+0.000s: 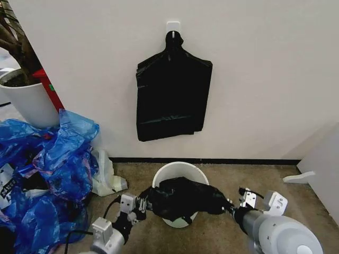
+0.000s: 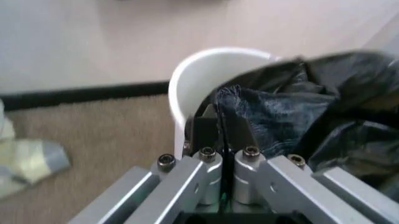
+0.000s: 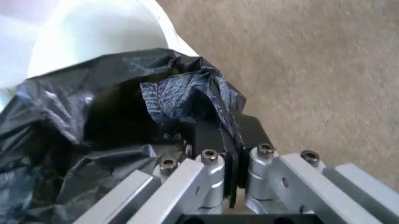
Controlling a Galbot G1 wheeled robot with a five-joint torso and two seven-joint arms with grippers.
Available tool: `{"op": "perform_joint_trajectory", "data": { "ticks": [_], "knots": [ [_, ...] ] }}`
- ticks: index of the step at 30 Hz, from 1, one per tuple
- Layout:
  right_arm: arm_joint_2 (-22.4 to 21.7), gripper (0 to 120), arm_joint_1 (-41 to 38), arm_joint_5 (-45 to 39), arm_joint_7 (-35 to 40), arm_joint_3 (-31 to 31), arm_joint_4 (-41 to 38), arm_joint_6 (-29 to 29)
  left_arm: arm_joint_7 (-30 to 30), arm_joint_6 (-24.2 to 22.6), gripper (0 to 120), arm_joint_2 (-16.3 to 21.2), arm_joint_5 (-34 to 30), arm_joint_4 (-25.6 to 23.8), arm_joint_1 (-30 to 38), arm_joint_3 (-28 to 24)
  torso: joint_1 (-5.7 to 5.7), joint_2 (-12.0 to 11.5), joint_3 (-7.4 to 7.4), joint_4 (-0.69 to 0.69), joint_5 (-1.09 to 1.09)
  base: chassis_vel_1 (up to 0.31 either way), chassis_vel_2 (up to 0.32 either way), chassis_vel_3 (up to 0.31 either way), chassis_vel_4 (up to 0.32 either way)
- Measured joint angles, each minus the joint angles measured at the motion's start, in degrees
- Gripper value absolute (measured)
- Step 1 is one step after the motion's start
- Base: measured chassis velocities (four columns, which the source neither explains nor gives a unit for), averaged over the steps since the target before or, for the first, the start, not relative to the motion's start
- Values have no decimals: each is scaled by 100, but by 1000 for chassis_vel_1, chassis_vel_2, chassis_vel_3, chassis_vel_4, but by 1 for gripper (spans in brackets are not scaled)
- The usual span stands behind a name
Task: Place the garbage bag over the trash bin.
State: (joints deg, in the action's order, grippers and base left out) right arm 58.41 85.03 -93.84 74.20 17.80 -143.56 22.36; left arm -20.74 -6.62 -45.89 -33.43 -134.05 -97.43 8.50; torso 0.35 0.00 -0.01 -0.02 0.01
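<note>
The cream-white trash bin (image 1: pixel 180 172) stands on the carpet below the wall. A glossy, wrinkled black garbage bag (image 1: pixel 183 198) is stretched across its front half, held from both sides. My left gripper (image 1: pixel 144 203) is shut on the bag's left edge, just beside the bin's rim (image 2: pixel 187 79); the film (image 2: pixel 274 107) bunches between the pads. On the other side my right gripper (image 1: pixel 231 207) is shut on the bag's right edge, and a crumpled fold (image 3: pixel 181 95) pokes out of its tips. The bin's white inside (image 3: pixel 93 35) shows behind the bag.
A flat black bundle (image 1: pixel 172 95) hangs from a wall hook above the bin. Blue plastic bags (image 1: pixel 47 169) pile up on the left, with a white plant pot (image 1: pixel 29 100) behind them. A white wall corner (image 1: pixel 323 164) stands on the right.
</note>
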Motion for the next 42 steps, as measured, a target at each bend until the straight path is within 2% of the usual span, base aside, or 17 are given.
{"op": "perform_joint_trajectory", "data": {
  "ticks": [8, 10, 12, 14, 17, 30, 38, 42],
  "knots": [
    [328, 0, 78, 68, -65, -215, 73, 2, 72, -93, 0, -188, 220, 468, -243, -219, 0, 0, 0, 0, 0, 0, 0, 0, 0],
    [413, 0, 64, 99, -78, -280, 227, 7, 133, -67, 0, -275, 315, 728, -178, -313, 0, 0, 0, 1, -1, 0, 0, 0, 0],
    [422, 0, 63, 107, -82, -291, 253, 8, 141, -59, 0, -292, 328, 766, -162, -323, 0, 0, 0, 1, -1, 0, 0, 0, 0],
    [481, 0, 106, 191, -156, -350, 469, 37, 196, 13, 0, -453, 414, 1105, -14, -399, 0, 0, 0, 1, -1, 0, 0, 0, 0],
    [506, 0, 236, 353, -327, -344, 697, 130, 275, 114, 0, -550, 584, 1363, 64, -424, 0, 0, 0, 0, -1, 0, 0, 0, 0],
    [478, 0, 386, 513, -587, -245, 1148, 218, 476, 365, 0, -424, 1017, 1485, 28, -343, 0, 1, 0, 0, 0, 0, 0, 0, 0],
    [545, 0, -55, 868, -1147, -206, 1989, 88, 395, 701, 0, -574, 1294, 2115, 666, -437, 0, 0, 1, 0, 0, 0, 0, 0, 0],
    [480, 0, -111, 1137, -1323, -140, 1974, -38, 368, 794, 0, -595, 1337, 2093, 833, -408, 0, 0, 2, 0, -1, 0, 0, 0, 0]
  ]
}}
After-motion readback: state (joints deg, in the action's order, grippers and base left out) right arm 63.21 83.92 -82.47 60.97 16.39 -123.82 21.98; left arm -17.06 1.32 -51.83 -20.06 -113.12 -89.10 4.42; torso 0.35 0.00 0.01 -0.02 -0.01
